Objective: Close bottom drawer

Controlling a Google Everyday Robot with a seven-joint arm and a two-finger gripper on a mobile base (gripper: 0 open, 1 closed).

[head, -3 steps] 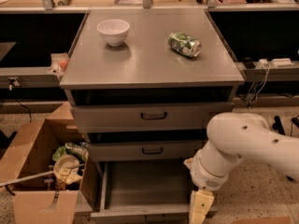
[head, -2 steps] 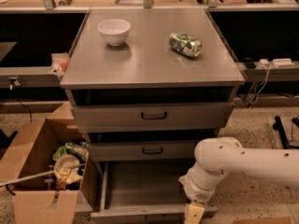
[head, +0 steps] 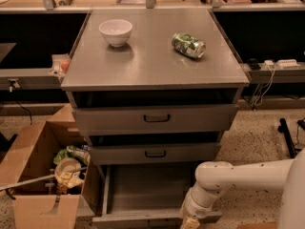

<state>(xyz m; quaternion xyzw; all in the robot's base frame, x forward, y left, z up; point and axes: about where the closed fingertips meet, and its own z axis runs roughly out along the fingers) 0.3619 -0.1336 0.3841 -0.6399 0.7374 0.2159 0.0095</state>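
Tool (head: pixel 190 223) is seen at the bottom frame edge, at the right front of the bottom drawer (head: pixel 143 187); its state cannot be told. The drawer is pulled well out below the middle drawer (head: pixel 155 153). On the cabinet top: white bowl (head: pixel 116 31) left, green can (head: pixel 188 45) right.

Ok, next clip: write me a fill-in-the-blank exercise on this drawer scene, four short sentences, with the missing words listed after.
1. The bottom drawer of the grey cabinet is ____, not shut.
2. The gripper is low at the front edge of the ____ drawer.
3. The green can on the cabinet top lies on its ____.
4. The bowl near it is ____ in colour.
Missing words: open; bottom; side; white.
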